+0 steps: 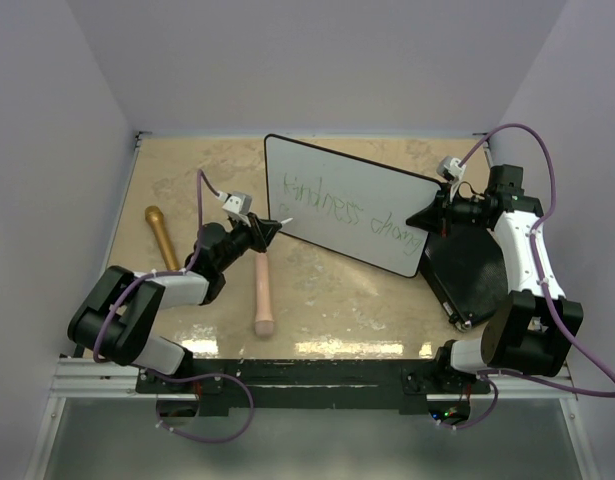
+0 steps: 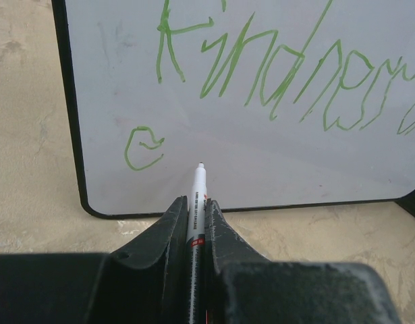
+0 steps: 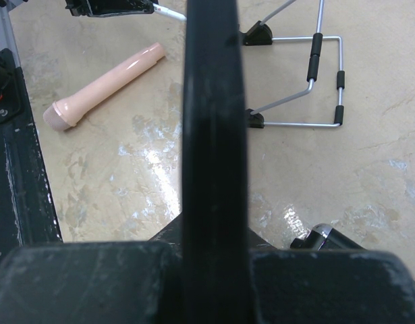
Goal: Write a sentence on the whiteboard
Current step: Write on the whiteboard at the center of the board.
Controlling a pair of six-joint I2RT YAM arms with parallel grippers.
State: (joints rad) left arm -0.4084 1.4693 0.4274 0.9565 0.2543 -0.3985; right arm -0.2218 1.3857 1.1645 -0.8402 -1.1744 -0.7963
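**Whiteboard.** The whiteboard [image 1: 332, 160] was found at the middle of the bench [image 1: 337, 305], turned at a slant. It was propped up, not lying flat.

**Sentence.** The sentence [image 1: 332, 203] was written in thin green strokes across the whiteboard. "Kindness" was legible, followed by letters read as "chang" running up to the whiteboard's right edge. 1 separate green mark [image 2: 142, 148], shaped like a "c", was noted beneath the first word, near the whiteboard's lower left corner.

**Left tool.** The left tool [image 2: 196, 202] was closed narrow on a white marker [image 2: 199, 185]. The marker's tip was pointed at the whiteboard just to the right of the "c" mark. Contact with the surface could not be confirmed.

**Right tool.** The right tool [image 1: 428, 216] was clamped on the whiteboard's black rim at its right edge.

**Other items.**
- 1 pink cylinder [image 1: 262, 290] was recorded on the bench in front of the whiteboard.
- 1 gold cylinder [image 1: 162, 236] was recorded well to the left of the whiteboard.
- 1 black flat case [image 1: 477, 268] was recorded to the right of the whiteboard.
- 1 wire stand [image 3: 323, 74] was seen just beside the whiteboard's rim.
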